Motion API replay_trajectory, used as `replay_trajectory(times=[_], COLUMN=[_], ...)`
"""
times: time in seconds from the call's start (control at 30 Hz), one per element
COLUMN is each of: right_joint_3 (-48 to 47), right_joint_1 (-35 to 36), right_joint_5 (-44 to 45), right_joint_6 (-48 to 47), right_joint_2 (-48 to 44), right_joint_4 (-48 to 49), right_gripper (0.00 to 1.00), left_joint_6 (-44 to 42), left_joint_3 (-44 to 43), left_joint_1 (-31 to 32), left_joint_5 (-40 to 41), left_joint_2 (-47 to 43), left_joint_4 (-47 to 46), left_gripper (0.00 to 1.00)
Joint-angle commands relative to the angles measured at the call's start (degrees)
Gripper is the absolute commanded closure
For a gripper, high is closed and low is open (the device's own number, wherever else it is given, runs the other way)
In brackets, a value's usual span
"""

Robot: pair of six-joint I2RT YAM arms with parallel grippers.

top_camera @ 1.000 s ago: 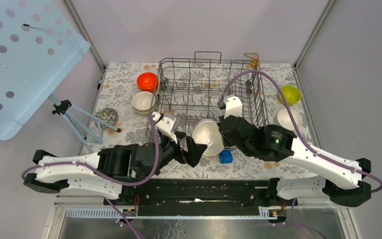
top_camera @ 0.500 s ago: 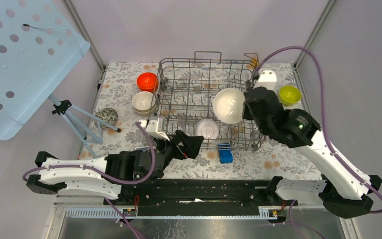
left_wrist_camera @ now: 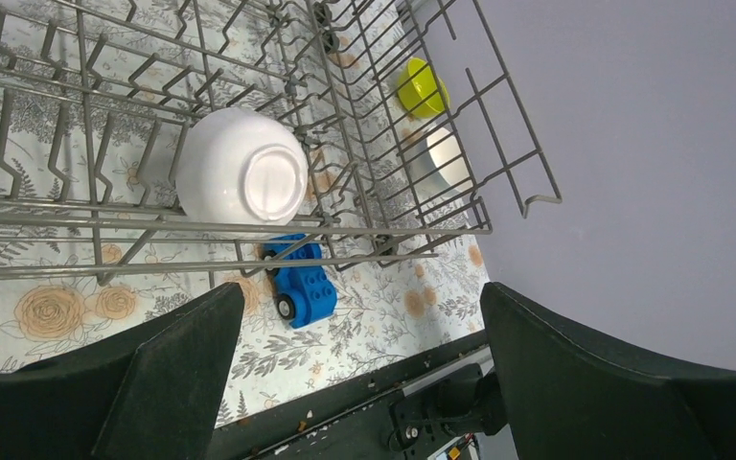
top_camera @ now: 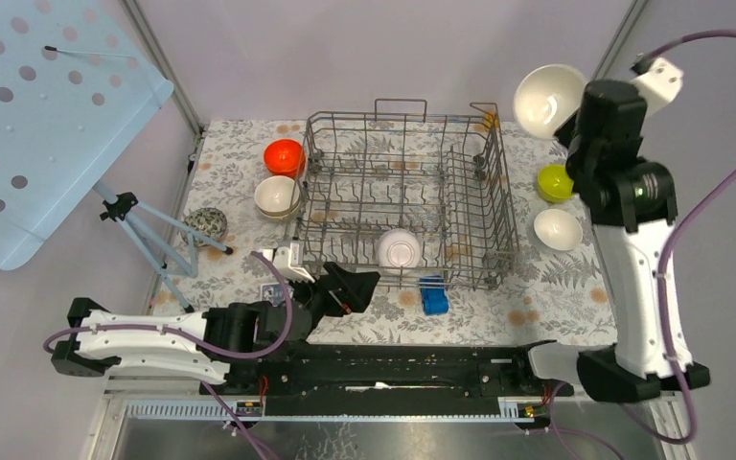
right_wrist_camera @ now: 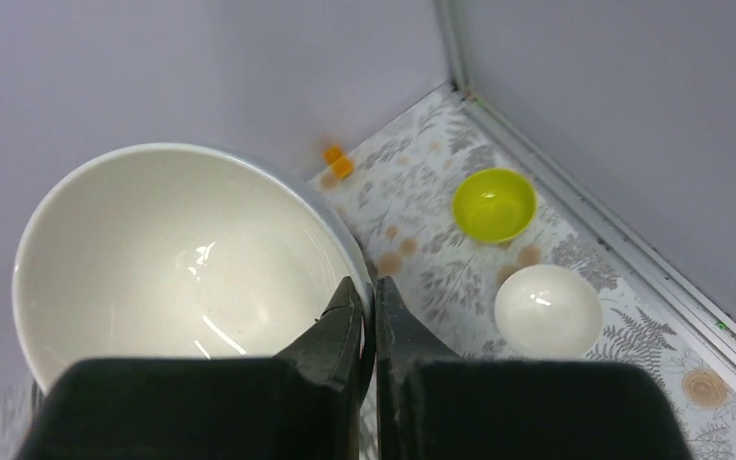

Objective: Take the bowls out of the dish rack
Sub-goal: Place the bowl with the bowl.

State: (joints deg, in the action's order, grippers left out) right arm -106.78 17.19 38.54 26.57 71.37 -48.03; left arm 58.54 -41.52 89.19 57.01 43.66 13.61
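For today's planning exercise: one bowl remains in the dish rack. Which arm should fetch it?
Left. The left pincer, open and empty, sits by the dish rack, close to the upturned white bowl. The right pincer grips another bowl, raised far off.

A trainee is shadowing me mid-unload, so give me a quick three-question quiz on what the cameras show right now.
1. True or false: the right arm's fingers are shut on the rim of a white glossy round bowl, held away from the grey metal wire dish rack.
2. How many bowls lie in that rack?
3. The left arm's fingers are: A) open and empty; B) shut on a bowl; C) shut and empty.
Key: 1 true; 2 one, an upside-down white bowl; 3 A.
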Motion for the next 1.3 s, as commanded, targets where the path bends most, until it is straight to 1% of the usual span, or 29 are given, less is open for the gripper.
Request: replay_trajectory(times=[0.0,0.03,0.1,0.13,0.23,0.37,0.53,0.67,0.83,1.07,1.27], right_joint_3=[-3.6,-2.3,0.2,1.7,11.9,22.1,31.6,36.1,40.8,43.2,47.0], right_joint_1=[-15.8,-19.9,-23.6,-24.4,-27.8,-31.1,-33.5,-34.9,-36.2,-36.8,-37.3], right_joint_5=[-9.2,-12.0,-12.3,-11.4,-11.8,-14.0,-15.7,-16.4,-16.7,-17.9,-18.6], right_joint_6=[9.5,11.3,13.1,13.7,14.8,15.6,15.2,14.4,14.1,14.0,14.0], right_joint_2=[5.7,6.1,7.1,7.3,5.6,6.8,6.7,7.5,8.3,10.7,10.5], right_joint_4=[2.5,2.8,2.8,3.4,9.7,12.9,18.6,20.4,23.1,23.7,25.7], right_gripper=[1.0,1.0,1.0,1.0,1.0,1.0,1.0,1.0,1.0,1.0,1.0], left_joint_6=[2.4,2.3,2.3,2.5,3.9,4.4,6.0,7.2,7.5,9.0,10.4], left_joint_3=[1.7,2.0,2.5,2.8,4.0,5.4,7.1,8.8,8.9,8.7,8.2], left_joint_1=[-0.2,-0.2,-0.2,-0.2,-0.2,-0.2,-0.2,-0.2,-0.2,-0.2,-0.2], left_joint_5=[-0.3,-0.6,-0.9,-0.9,-0.1,0.6,1.0,0.2,-1.1,-1.3,-2.2], left_joint_2=[-2.2,-2.4,-2.7,-2.9,-3.3,-3.6,-3.5,-2.0,0.5,4.1,6.4], left_joint_4=[-3.3,-3.3,-2.9,-2.5,-2.4,-2.9,-2.6,-3.7,-4.8,-4.4,-3.4], left_gripper=[0.02,0.02,0.02,0.02,0.02,0.02,0.02,0.02,0.01,0.01,0.01])
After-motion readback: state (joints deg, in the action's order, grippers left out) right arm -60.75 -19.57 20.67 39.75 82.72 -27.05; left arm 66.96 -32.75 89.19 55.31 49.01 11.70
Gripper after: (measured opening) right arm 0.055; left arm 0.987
